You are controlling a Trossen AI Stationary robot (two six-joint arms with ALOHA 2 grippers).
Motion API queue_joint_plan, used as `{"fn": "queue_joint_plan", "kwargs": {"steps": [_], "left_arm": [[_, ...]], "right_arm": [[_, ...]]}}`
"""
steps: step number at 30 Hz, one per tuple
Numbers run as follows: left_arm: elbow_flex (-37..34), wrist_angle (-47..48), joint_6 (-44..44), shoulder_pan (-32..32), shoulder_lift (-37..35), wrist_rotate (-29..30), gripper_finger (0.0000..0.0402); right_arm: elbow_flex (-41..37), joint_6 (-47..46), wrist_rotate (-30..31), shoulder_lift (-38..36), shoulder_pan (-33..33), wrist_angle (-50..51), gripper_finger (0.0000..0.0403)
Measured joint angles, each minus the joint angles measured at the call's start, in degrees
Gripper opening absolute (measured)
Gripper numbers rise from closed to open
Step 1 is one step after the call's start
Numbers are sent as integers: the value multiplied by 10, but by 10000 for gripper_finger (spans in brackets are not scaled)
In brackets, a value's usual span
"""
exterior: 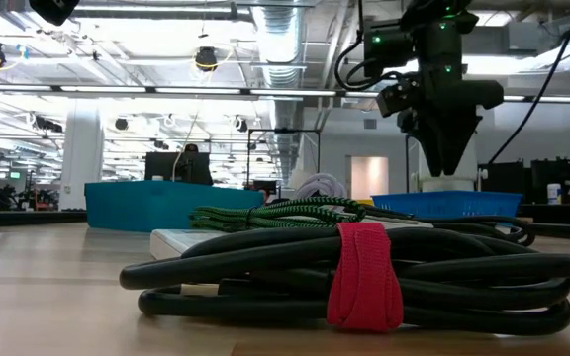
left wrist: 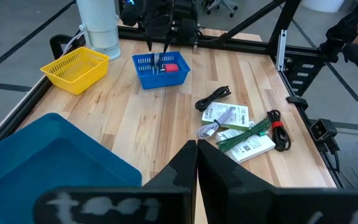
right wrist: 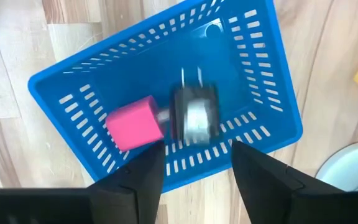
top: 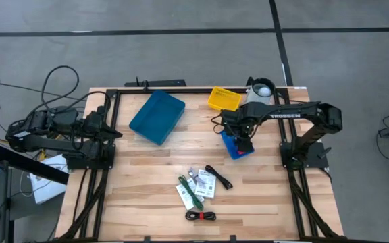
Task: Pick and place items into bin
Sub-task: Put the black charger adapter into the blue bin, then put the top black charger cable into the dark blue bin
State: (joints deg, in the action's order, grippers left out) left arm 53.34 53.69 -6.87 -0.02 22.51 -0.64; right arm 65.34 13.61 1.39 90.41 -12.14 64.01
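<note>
Above a pink block (right wrist: 133,122) and grey piece (right wrist: 194,115), blue basket (right wrist: 253,62)

A yellow basket (top: 224,99) is sitting at the far edge of the wooden desk (top: 147,175). Just beside the yellow basket, a white cylinder (top: 261,88) is standing at the desk's far corner. Well apart from the yellow basket, along the same far side, a teal tray (top: 157,117) is lying at a tilt.
</note>
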Motion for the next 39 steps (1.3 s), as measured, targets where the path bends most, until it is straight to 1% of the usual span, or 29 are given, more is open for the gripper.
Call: {"fn": "queue_joint_plan", "kwargs": {"steps": [3, 11, 16, 24, 32, 39], "left_arm": [[0, 0, 0, 0, 0, 0, 0], [0, 0, 0, 0, 0, 0, 0], [0, 0, 0, 0, 0, 0, 0], [0, 0, 0, 0, 0, 0, 0], [0, 0, 0, 0, 0, 0, 0], [0, 0, 0, 0, 0, 0, 0]], "right_arm": [[0, 0, 0, 0, 0, 2, 177], [0, -1, 2, 0, 0, 1, 142], [0, -1, 2, 0, 1, 0, 128], [0, -17, 1, 0, 5, 0, 126], [0, -58, 1, 0, 9, 0, 127], [0, -62, 1, 0, 43, -4, 124]]}}
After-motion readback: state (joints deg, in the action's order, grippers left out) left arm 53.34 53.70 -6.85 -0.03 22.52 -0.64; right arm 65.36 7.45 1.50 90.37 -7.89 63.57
